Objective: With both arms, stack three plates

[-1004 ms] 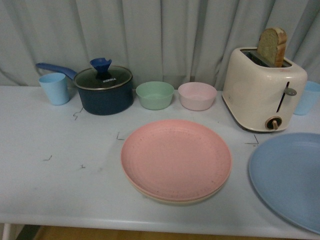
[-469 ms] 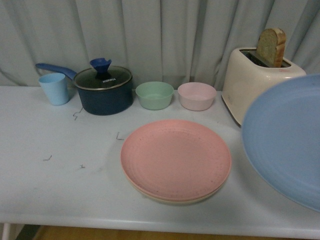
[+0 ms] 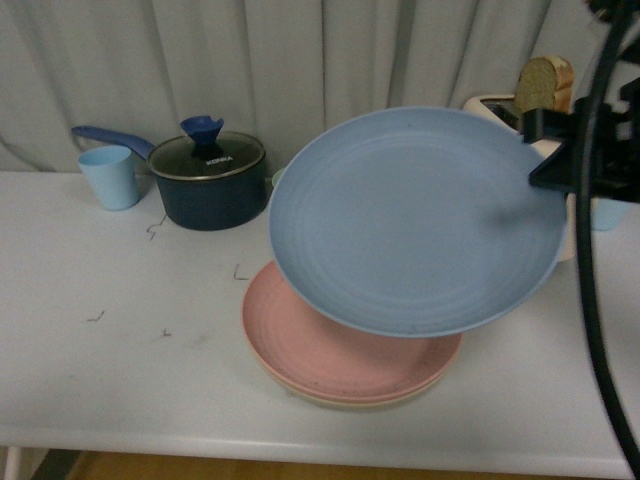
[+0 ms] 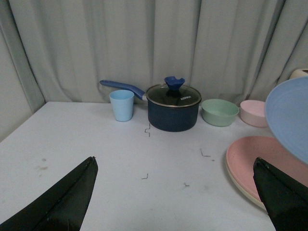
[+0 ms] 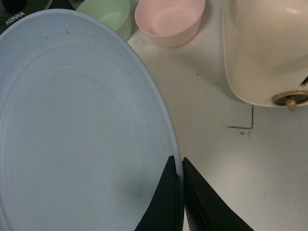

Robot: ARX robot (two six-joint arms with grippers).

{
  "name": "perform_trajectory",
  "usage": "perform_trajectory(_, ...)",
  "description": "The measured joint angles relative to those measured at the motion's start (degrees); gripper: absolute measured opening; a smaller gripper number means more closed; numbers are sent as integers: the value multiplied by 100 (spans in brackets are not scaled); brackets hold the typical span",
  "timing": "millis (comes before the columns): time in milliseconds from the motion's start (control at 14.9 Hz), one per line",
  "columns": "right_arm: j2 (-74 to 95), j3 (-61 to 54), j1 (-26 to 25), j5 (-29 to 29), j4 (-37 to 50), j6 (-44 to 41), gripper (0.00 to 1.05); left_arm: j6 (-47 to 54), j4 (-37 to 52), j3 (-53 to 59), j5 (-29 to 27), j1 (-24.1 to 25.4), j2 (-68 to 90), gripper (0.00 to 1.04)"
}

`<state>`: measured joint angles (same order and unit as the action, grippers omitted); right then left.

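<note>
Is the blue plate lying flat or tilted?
Tilted: the right hand holds the blue plate by its rim above the pink plate, face toward the camera.

You see staged kitchen scene, test-rig feel: grey curtain (image 3: 300, 60) backdrop, white worktop (image 3: 100, 380) with small dark marks (image 3: 238, 272); lidded pot (image 3: 208, 185), cup (image 3: 108, 177), bowls (image 4: 220, 111), toaster (image 5: 264, 48) holding bread (image 3: 545, 80) along back edge; blue plate (image 3: 415, 220), pink plate (image 3: 330, 360).

Tilted plate (image 3: 415, 220) over plate stack (image 3: 330, 360), table (image 3: 120, 380) ctr; pot (image 3: 208, 185), cup (image 3: 108, 177) rear L; toaster (image 5: 264, 48) rear R.
</note>
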<state>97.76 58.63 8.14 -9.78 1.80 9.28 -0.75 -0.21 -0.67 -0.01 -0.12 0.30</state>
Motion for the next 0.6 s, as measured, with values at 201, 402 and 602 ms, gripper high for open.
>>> perform_trajectory(201, 807, 328, 396, 299, 133, 310, 3, 0, 0, 0, 0, 0, 0, 98)
perform_trajectory(402, 1388, 564, 581, 380, 214, 481, 3, 0, 2, 0, 0, 0, 0, 98)
perform_trajectory(602, 1735, 658, 625, 409, 254, 638, 3, 0, 0, 0, 0, 0, 0, 98)
